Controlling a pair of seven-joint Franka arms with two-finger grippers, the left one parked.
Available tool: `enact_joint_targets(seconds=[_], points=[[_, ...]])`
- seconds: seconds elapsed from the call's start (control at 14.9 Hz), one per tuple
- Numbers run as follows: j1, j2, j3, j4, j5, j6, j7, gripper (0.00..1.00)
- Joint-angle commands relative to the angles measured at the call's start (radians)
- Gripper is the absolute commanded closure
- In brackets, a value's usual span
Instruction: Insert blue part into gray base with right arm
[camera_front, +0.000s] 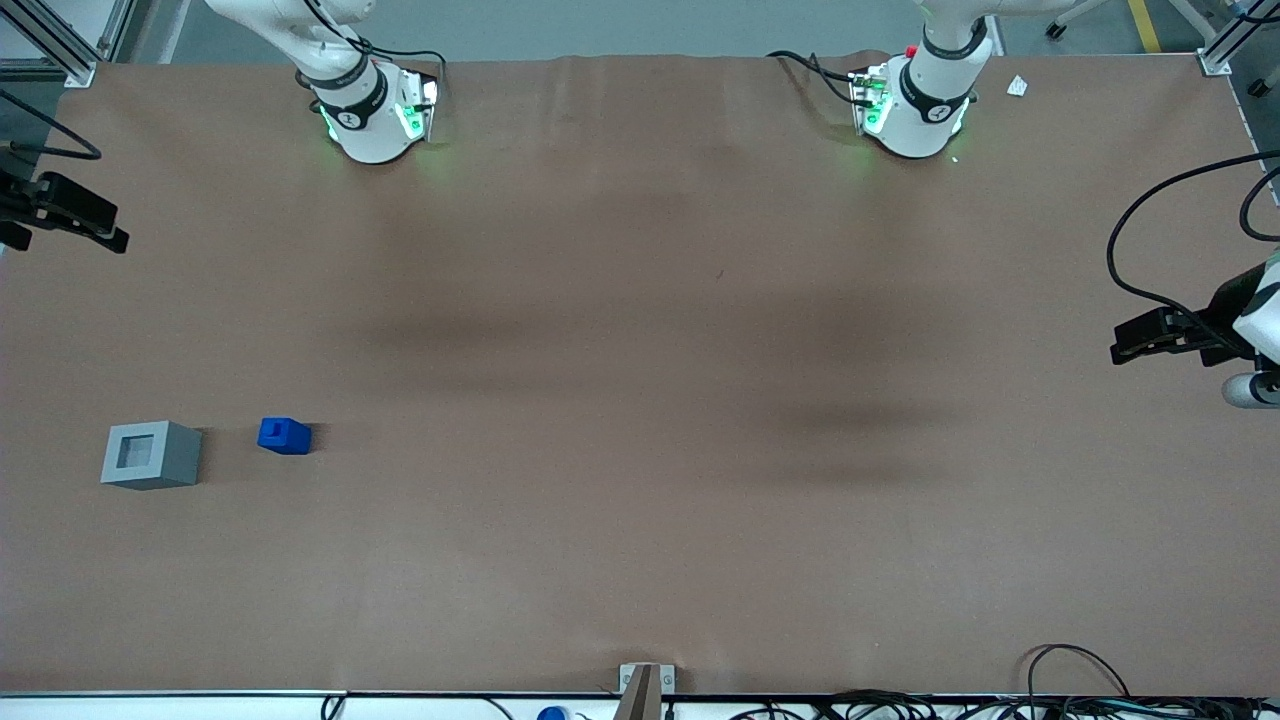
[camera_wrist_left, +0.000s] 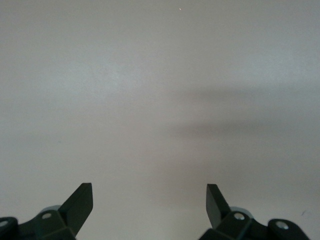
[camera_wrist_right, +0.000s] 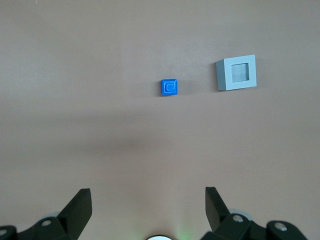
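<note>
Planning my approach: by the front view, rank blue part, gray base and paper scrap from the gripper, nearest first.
The gripper hangs open at the working arm's end.
1-2. gray base, blue part, side by side: too close to call.
3. paper scrap, toward the parked arm's end.

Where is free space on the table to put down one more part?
Bare table runs from the blue part toward the parked arm's end. The gray base stands close beside it. The open gripper hangs high above both.
</note>
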Motion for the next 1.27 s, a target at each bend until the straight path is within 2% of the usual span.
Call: enact_joint_targets(seconds=[0.0,0.4,0.8,1.01,1.21], points=[[0.009,-0.002,-0.004,0.003,0.003,-0.009,0.008,0.0],[0.004,0.016,-0.01,-0.009,0.006,0.022,0.008,0.0],[0.003,0.03,-0.012,-0.136,0.019,0.148,0.009,0.0],[-0.004,0.033,-0.012,-0.256,0.02,0.287,0.009,0.0],[0.0,0.051,-0.013,-0.406,0.02,0.495,0.009,0.0]])
